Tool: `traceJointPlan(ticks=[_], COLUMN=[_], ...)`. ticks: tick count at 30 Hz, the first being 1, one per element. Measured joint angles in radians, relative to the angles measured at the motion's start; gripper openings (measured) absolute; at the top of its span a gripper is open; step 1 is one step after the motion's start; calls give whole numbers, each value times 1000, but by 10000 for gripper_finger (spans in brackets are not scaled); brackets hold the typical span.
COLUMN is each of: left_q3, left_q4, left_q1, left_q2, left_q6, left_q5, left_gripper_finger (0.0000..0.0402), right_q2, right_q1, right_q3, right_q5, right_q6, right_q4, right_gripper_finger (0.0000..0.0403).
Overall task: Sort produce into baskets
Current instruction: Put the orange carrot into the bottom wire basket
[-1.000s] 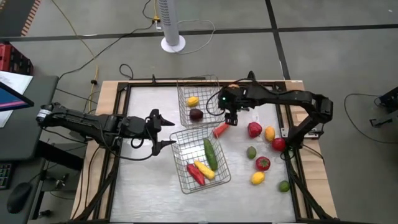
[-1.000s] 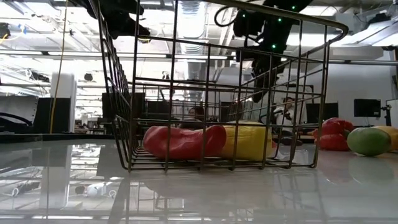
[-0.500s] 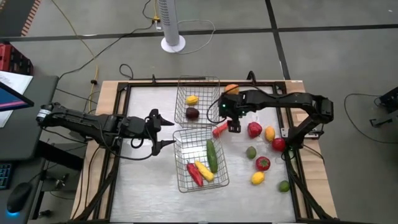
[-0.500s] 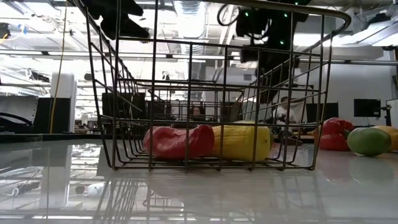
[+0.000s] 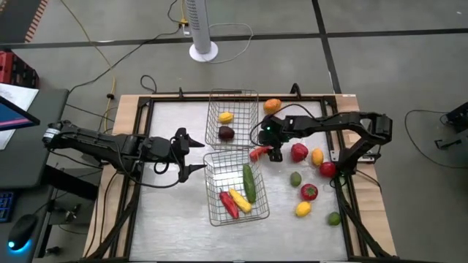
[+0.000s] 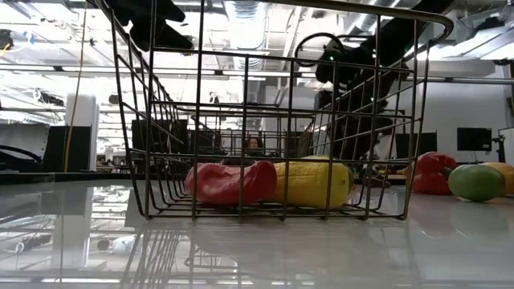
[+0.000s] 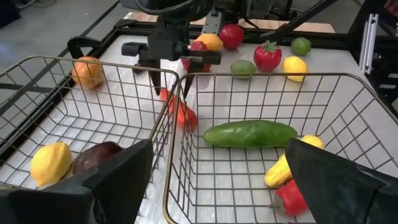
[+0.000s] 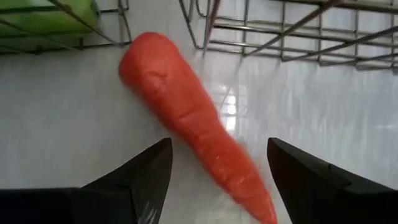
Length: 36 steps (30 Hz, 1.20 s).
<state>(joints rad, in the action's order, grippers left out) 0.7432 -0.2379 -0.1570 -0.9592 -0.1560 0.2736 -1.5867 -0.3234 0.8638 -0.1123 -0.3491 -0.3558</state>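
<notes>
Right hand (image 5: 273, 151) has dropped toward counter (image 5: 175, 219), fingers spread over red-orange carrot (image 8: 189, 118) lying beside 2 baskets (image 5: 235, 184), untouched; grasp looks imminent. Left hand (image 5: 191, 154) spread, idle beside nearer basket.

Both baskets (image 5: 232, 117) are on one side of the carrot (image 8: 193, 118) (the rest open).
</notes>
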Motion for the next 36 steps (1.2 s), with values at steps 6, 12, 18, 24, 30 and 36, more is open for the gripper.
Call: traceJointPlan(ticks=[6, 12, 18, 24, 30, 36], left_q3=[0, 0, 0, 0, 0, 0], left_q4=[0, 0, 0, 0, -1, -1], left_q1=[0, 0, 0, 0, 0, 0], left_q2=[0, 0, 0, 0, 0, 0], left_q6=[5, 5, 5, 5, 5, 4], left_q5=[0, 0, 0, 1, 2, 4], left_gripper_finger=[352, 352, 352, 352, 352, 352], right_q2=[-5, -5, -5, 2, 6, 4], right_q1=[0, -19, -33, -33, -18, 46], right_q3=[-111, -166, -172, -164, -33, 161], right_q5=[1, 5, 5, 22, 121, 222], right_q6=[-39, -30, -13, 9, 49, 154], right_q4=[171, 231, 234, 179, -203, -651], right_gripper_finger=[290, 278, 201, 117, 132, 141])
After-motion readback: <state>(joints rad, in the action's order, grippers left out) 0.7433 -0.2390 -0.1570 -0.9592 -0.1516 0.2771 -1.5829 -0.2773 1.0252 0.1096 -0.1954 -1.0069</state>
